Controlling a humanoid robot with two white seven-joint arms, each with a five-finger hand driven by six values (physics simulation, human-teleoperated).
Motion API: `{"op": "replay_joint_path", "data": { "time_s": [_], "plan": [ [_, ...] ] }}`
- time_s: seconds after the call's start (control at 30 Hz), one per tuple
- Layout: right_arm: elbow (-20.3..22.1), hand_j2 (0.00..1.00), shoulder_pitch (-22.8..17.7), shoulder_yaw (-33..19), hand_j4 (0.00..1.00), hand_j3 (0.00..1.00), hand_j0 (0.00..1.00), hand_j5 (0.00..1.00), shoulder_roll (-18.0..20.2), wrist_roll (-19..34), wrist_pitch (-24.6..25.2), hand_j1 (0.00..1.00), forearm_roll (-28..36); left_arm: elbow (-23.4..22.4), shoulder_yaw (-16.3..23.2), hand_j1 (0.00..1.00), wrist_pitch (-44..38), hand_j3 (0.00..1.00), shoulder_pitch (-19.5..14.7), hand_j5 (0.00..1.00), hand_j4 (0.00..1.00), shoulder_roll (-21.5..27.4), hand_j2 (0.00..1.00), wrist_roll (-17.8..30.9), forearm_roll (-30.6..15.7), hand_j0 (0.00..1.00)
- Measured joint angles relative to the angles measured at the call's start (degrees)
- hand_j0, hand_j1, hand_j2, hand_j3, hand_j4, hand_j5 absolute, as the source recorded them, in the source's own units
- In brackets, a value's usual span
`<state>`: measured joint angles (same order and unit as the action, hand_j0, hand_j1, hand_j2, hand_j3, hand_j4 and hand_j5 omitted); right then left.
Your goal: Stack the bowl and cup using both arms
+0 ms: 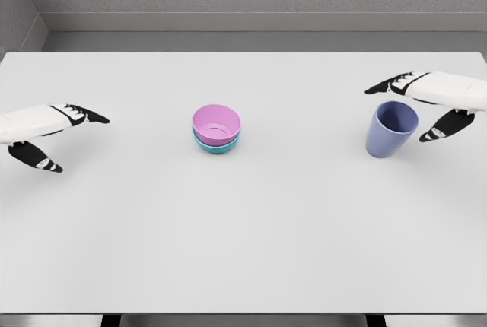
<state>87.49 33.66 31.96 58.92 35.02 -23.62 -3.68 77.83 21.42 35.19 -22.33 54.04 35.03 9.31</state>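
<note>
Bowls (216,128): stacked, centre. Cup (391,129): at 3 o'clock, between my spread right hand's (426,106) fingers, ungripped. Left hand (53,135): spread, idle at 9. Next: close on cup.

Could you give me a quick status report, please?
Both hands open: left hand idle, right hand around blue cup. Pink bowl nested in teal bowl.

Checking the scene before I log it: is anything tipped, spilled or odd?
Nothing stands out. The pink bowl sits nested in the teal bowl, and the blue cup stands upright.
</note>
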Motion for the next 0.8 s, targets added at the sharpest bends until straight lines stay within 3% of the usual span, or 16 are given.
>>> {"op": "replay_joint_path", "data": {
  "time_s": [0.2, 0.5, 0.8],
  "plan": [
    [-3.47, 1.0, 2.99, 2.21, 1.0, 1.0, 1.0, 1.0, -1.66, -0.01, 0.09, 1.0, -0.01, 0.93, -2.16, 1.0, -0.04, 1.0, 0.88, 1.0, 1.0, 0.57, 1.0, -0.01, -0.35, 1.0],
    [-7.63, 1.0, 3.6, 4.76, 1.0, 1.0, 1.0, 1.0, -3.39, 0.0, 0.05, 1.0, -0.7, 0.99, -2.5, 1.0, -0.04, 1.0, 1.23, 1.0, 1.0, 0.64, 1.0, -0.01, -0.17, 1.0],
    [-8.78, 1.0, 4.22, 5.55, 1.0, 1.0, 1.0, 1.0, -4.25, 0.0, 0.05, 1.0, -0.88, 0.99, -2.51, 1.0, -0.03, 1.0, 1.32, 1.0, 1.0, 0.51, 1.0, -0.01, 0.09, 1.0]
  ]
}}
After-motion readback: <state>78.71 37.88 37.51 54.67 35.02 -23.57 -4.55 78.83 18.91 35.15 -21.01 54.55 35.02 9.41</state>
